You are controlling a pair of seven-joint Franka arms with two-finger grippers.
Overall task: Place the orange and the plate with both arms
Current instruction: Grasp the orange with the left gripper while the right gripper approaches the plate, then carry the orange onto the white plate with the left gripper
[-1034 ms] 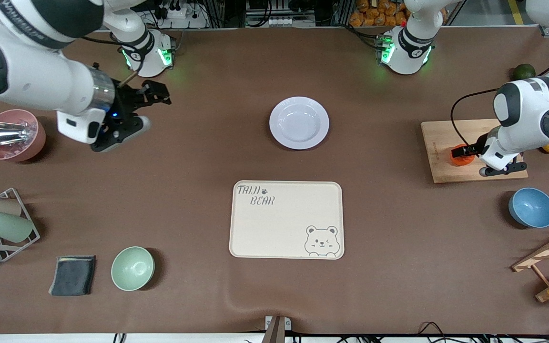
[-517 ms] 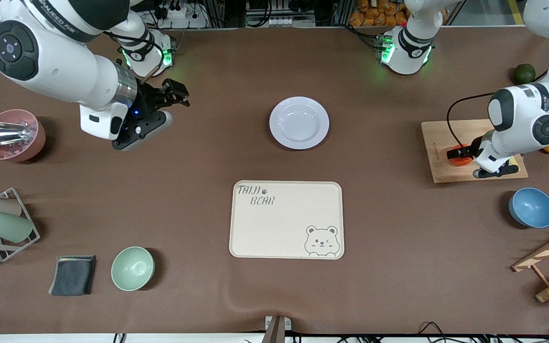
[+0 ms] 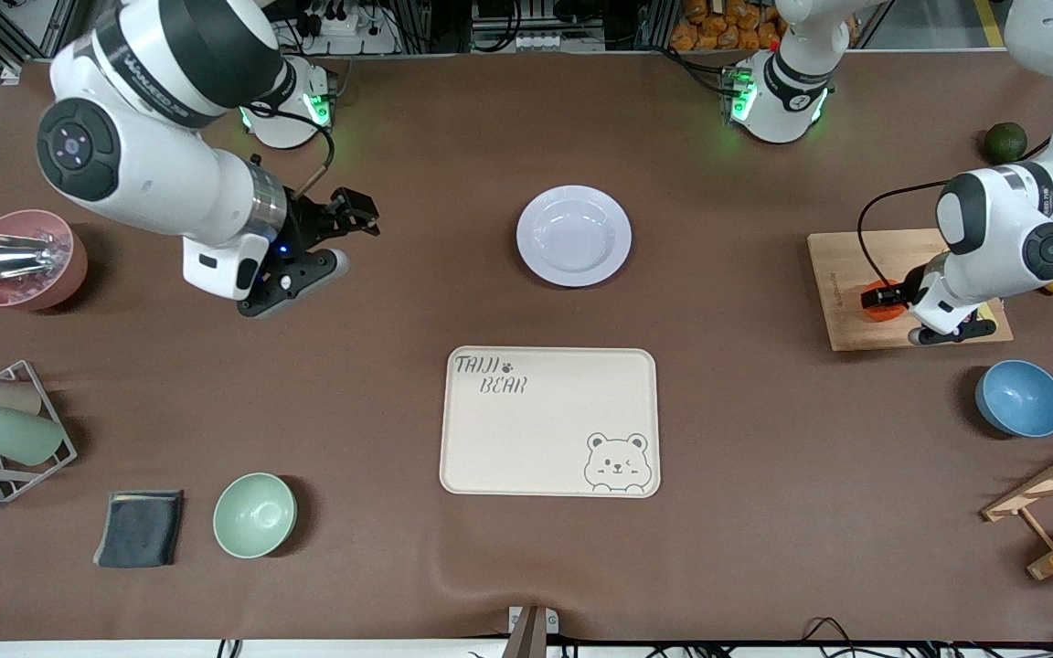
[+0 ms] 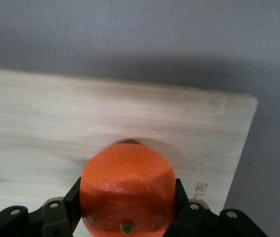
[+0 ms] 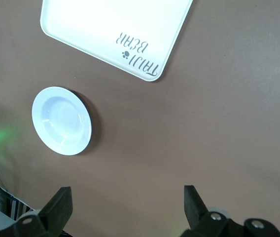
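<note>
The tray [image 3: 549,421] reads "TAIJI BEAR".

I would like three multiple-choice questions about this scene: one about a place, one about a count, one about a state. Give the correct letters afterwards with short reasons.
1. Where does the small round red-orange orange lie?
A. on the pale wooden cutting board
B. in the blue bowl
C. on the cream rectangular bear-printed tray

2. How many things lie on the round pale white plate?
A. two
B. one
C. none

3. What state is the right hand in?
A. shut on the plate
B. open, holding nothing
C. shut on a spoon

Answers:
1 A: the left wrist view shows the orange against the board, with the left hand shut on it.
2 C: the plate's surface is bare in the front view.
3 B: the right wrist view shows its fingers spread wide over the brown table, the plate apart from them.
</note>
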